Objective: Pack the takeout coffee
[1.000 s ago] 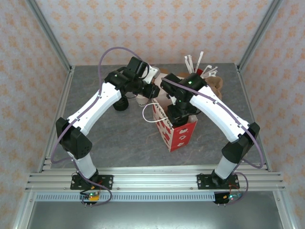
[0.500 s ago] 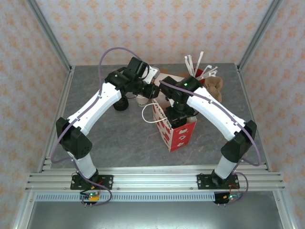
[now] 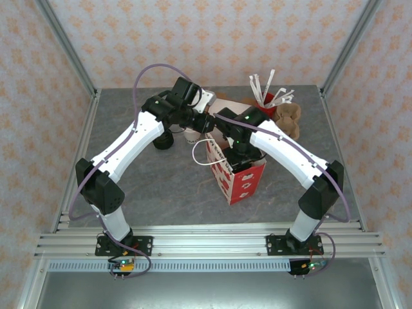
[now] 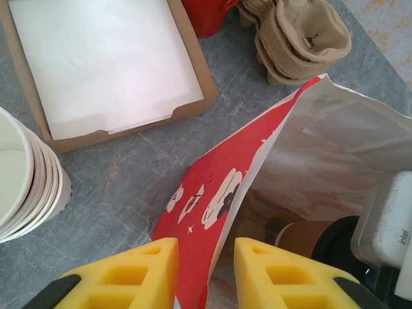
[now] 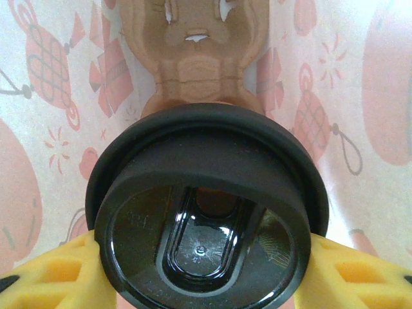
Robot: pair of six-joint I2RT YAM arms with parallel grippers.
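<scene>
The takeout coffee (image 5: 206,219), a tan cup under a black lid, hangs inside the red and white gift bag (image 3: 243,183). My right gripper (image 5: 206,267) is shut on it, a yellow finger pressed to each side of the lid. The bag's pale inner wall (image 5: 51,96) surrounds the cup, and a brown pulp carrier (image 5: 199,58) lies below it. The cup's brown side (image 4: 309,235) shows inside the bag mouth. My left gripper (image 4: 206,261) stands open astride the bag's red rim (image 4: 212,193), the wall passing between its fingers. From above, the left gripper (image 3: 207,123) and right gripper (image 3: 237,151) meet over the bag.
A stack of lidless cream cups (image 4: 26,174) stands left of the bag. A cardboard box of white paper (image 4: 103,64) lies behind it. Brown pulp carriers (image 3: 288,116) and a red cup of stirrers (image 3: 267,96) stand back right. Black lids (image 3: 164,140) sit under the left arm.
My right arm has swung a little left and lowered the cup further into the bag. The left arm has stayed at the bag's rim.
</scene>
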